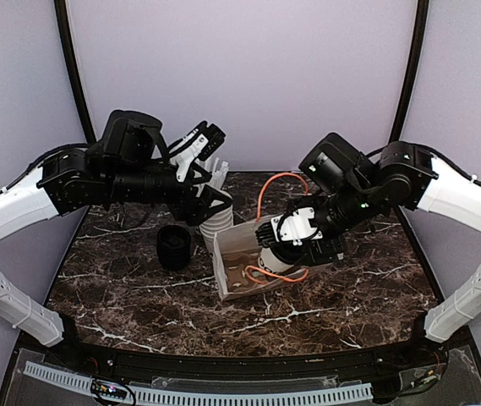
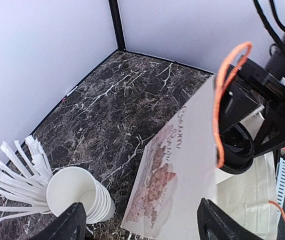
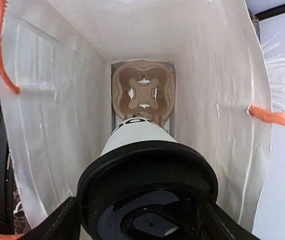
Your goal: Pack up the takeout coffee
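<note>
Takeout coffee [image 3: 141, 137] in bag [image 3: 57, 100], lid [image 3: 147, 200] cropped, carrier [image 3: 143, 90] half hidden.

In the right wrist view the takeout coffee [image 3: 137, 137] has its black lid cut off by the bottom edge. The lid covers most of the lettering, which cannot be read. The cup hides the near part of the cardboard cup carrier [image 3: 143, 87]. From above, it can be partly made out beside the right gripper [image 1: 278, 254], inside the paper bag [image 1: 227, 262]. In the left wrist view the bag's print is too blurred to read, and the stack of cups [image 2: 82, 195] hides whatever holds the straws [image 2: 12, 170].
</note>
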### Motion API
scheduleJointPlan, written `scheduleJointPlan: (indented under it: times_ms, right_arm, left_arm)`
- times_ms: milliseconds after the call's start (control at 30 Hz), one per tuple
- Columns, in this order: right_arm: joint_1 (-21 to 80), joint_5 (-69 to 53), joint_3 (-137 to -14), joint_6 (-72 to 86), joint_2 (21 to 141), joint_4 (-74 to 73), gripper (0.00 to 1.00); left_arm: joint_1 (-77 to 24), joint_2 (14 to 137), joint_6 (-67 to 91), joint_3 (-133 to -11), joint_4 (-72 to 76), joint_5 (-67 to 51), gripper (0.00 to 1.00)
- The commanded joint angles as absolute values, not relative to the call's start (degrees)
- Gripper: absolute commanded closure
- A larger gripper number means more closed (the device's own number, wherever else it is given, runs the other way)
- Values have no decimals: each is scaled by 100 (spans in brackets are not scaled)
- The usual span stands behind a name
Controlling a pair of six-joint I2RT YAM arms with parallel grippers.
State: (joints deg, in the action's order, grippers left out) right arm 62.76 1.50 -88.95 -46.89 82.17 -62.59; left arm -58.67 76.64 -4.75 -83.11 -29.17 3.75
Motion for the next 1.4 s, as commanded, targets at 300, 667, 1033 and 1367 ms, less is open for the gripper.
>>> scheduleJointPlan:
  times_ms: [300, 667, 1033, 1367]
  right_arm:
    - [6330, 1400, -7940, -4838, 7630, -5309, 28]
    - [6328, 1321, -7821, -5460, 7886, -5600, 33]
    - [6359, 1066, -7940, -5345, 8055, -5570, 35]
    - [6584, 1745, -7603, -5565, 8045, -5166, 36]
  left_arm:
    - [-4683, 9622, 181, -9426, -2469, -832, 21]
    - [-4566, 11188, -35, -10848, -2805, -1518, 22]
    - [-4579, 11001, 197, -10235, -2265, -2178, 23]
    - [-4570, 10991, 44, -10258, -2175, -2470, 23]
